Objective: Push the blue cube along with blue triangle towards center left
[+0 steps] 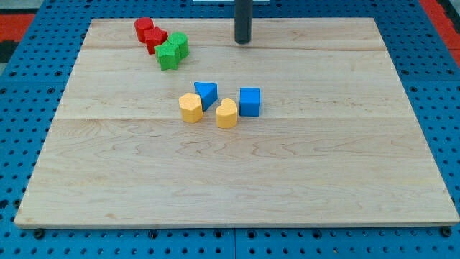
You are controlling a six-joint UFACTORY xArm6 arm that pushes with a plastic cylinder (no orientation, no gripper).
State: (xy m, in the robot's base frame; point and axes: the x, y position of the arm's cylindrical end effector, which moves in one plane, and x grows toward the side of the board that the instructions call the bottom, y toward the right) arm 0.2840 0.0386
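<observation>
The blue cube (250,101) sits a little to the view's right of the board's middle, in the upper half of the wooden board (237,180). The blue triangle (206,94) lies to its left, apart from it, with a gap between them. Just below that gap sits a yellow heart-shaped block (226,114), close beside the cube's lower left corner; whether they touch I cannot tell. A second yellow block (190,108), rounded with flat facets, is right against the triangle's left lower side.

My tip (243,42) is near the view's top, above the cube and slightly to its left, well apart from both blue blocks. It touches no block. I carry no gripper, so there are no jaws to be apart or together; I end in a plain dark rod that stands upright over the board.

Toward the view's top left is another cluster: two red blocks (149,34), one rounded and one more angular, pressed together, and just right and below them two green blocks (172,52), also close together. The board lies on a blue perforated surface (29,86).
</observation>
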